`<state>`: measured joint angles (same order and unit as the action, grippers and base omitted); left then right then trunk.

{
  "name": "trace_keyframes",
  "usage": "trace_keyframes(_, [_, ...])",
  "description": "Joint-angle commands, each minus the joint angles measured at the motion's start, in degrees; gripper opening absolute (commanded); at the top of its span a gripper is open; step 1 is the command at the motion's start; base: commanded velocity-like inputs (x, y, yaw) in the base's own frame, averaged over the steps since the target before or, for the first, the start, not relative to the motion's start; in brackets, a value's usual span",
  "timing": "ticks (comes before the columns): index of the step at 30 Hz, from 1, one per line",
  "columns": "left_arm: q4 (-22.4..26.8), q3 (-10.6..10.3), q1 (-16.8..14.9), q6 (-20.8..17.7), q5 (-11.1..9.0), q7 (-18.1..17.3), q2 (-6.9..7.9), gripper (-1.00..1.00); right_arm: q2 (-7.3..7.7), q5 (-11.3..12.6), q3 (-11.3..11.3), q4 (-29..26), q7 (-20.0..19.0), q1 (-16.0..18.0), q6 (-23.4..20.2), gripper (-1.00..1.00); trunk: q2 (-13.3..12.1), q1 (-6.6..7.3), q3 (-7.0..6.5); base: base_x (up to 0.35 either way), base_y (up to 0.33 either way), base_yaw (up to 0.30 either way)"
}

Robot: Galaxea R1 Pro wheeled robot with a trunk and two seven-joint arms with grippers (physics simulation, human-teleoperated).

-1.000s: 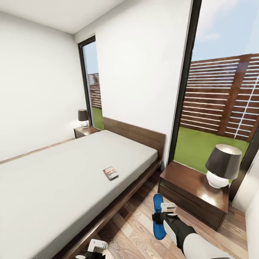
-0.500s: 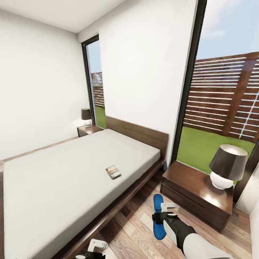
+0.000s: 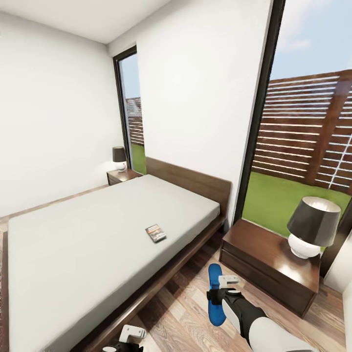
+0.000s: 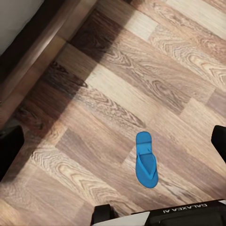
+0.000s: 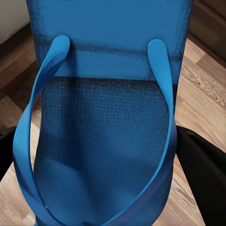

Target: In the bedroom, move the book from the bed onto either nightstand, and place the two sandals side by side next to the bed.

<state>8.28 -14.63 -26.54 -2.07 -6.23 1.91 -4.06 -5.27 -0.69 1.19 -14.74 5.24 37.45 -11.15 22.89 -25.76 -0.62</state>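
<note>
Two sandals split: left gripper [image 3: 128, 340] jaws spread, empty, loose sandal [image 4: 145, 159] flat on floor planks ahead of it. Right gripper [image 3: 226, 287] clamps the other sandal [image 3: 213, 295]. Probably light, floppy foam; pinch mid-sole edges.

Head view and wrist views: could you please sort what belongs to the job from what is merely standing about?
Job:
book on bed
near nightstand, far nightstand
sandal in right hand
second sandal on floor

Just there:
near lamp
far lamp
fence
</note>
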Motion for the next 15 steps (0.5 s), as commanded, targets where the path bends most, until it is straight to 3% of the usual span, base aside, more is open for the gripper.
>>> trace_keyframes(1, [0.07, -0.49, 0.0, -0.22, -0.59, 0.2, 0.01, 1.0, 0.0, -0.02, 0.12, -0.12, 0.22, -0.01, -0.37, -1.0, 0.03, -0.02, 0.06, 0.08, 0.041, 0.099])
trace_keyframes(15, [0.07, -0.49, 0.0, -0.22, -0.6, 0.2, 0.01, 1.0, -0.03, -0.02, 0.12, -0.12, 0.21, -0.01, -0.37, -1.0, 0.03, -0.02, 0.33, 0.021, 0.009, 0.045])
